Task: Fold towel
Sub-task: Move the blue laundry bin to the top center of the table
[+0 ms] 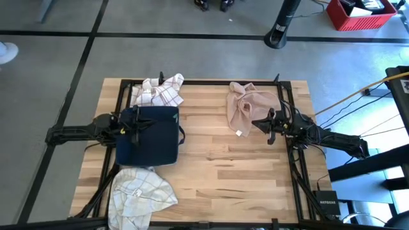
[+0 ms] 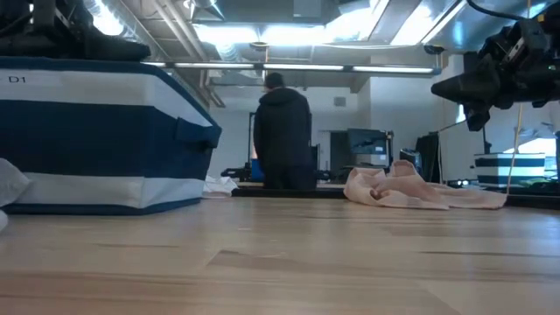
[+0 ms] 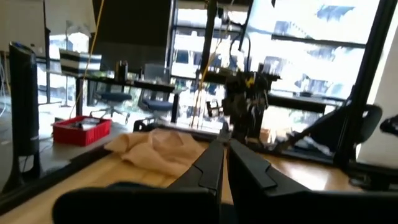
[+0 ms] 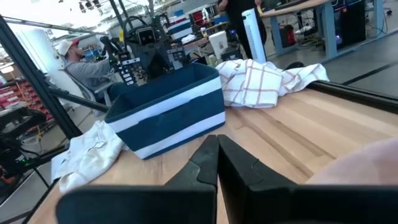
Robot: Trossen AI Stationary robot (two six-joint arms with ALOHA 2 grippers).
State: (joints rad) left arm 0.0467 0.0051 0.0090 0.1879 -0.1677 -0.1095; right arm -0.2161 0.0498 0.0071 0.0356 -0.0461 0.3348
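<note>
We see one container on the wooden table [image 1: 217,160]: a navy bin [image 1: 148,135] with white bands on its sides, standing on the left half. From above its inside reads as uniformly dark, and we cannot tell whether anything lies in it; the left arm reaches over its rim and hides part of the opening.

We count three towels, all outside the bin. A white towel with red checks [image 1: 160,91] lies bunched at the far left of the table, just behind the bin. A pale checked towel [image 1: 138,192] is heaped at the near left corner, just in front of the bin. A plain beige towel [image 1: 248,106] lies crumpled on the far right part of the table, well apart from the other two.

We count two arms. The left gripper [image 1: 135,126] hangs over the bin, its fingers pressed together with nothing between them, as the left wrist view shows. The right gripper [image 1: 258,122] is raised off the table at the near edge of the beige towel, its fingers likewise closed on nothing; the low view shows it hanging above the cloth rather than touching it.

In the room behind the table a person in dark clothes [image 2: 283,140] stands with their back to us, and another person in a light cap [image 4: 78,59] sits beyond the bin.
</note>
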